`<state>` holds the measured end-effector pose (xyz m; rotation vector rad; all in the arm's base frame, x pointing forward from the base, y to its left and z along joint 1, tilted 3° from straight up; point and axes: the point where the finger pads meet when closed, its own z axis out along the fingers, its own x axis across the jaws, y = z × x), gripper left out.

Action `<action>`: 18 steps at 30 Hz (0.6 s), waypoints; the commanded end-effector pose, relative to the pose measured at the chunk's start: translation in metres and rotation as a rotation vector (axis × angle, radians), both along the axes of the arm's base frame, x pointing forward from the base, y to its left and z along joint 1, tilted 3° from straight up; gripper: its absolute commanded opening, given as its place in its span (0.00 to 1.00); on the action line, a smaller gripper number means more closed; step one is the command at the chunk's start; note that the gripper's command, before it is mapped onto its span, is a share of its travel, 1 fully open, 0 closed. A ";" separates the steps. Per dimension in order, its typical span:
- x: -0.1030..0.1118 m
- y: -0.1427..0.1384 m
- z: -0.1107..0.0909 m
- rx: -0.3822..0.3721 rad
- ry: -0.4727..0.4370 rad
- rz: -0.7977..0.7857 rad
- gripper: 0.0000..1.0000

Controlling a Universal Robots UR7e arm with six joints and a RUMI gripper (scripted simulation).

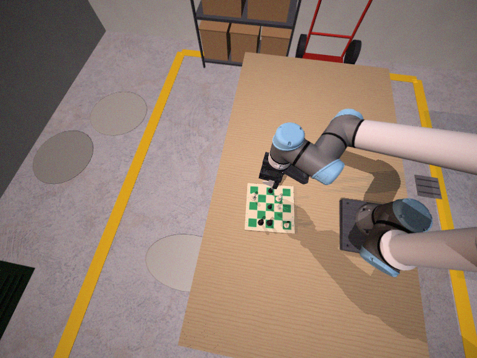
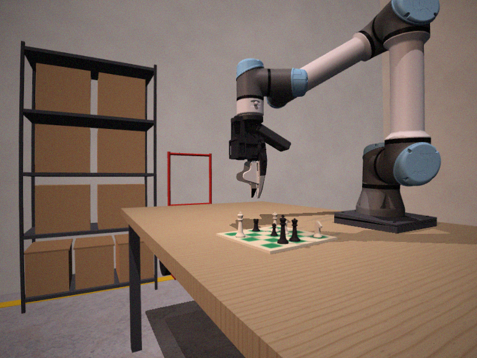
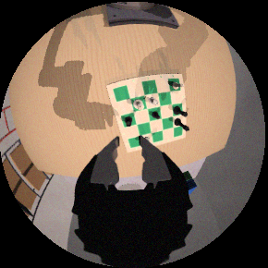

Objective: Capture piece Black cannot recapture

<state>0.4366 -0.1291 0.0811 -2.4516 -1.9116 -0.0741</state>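
Observation:
A small green and white chessboard (image 1: pixel 269 210) lies on the wooden table; it also shows in the side view (image 2: pixel 275 239) and in the wrist view (image 3: pixel 150 110). Several black and white pieces stand upright on it. A black piece (image 1: pixel 270 190) stands on the far edge row, a white piece (image 1: pixel 254 196) to its left and a white piece (image 1: pixel 280 198) to its right. Two black pieces (image 1: pixel 264 222) stand in the near row, with a white knight (image 2: pixel 317 229) in the corner. My gripper (image 2: pixel 255 192) hangs high above the board's far edge, with its fingers narrowed to a small gap (image 3: pixel 129 142) and nothing between them.
The arm's base (image 2: pixel 385 219) is bolted to the table, right of the board. A shelf rack with cardboard boxes (image 2: pixel 86 169) and a red hand truck (image 1: pixel 331 38) stand beyond the table's far end. The table edge runs close to the board's left side.

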 end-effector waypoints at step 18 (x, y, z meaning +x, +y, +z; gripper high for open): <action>0.001 0.000 -0.011 -0.001 -0.001 0.000 0.22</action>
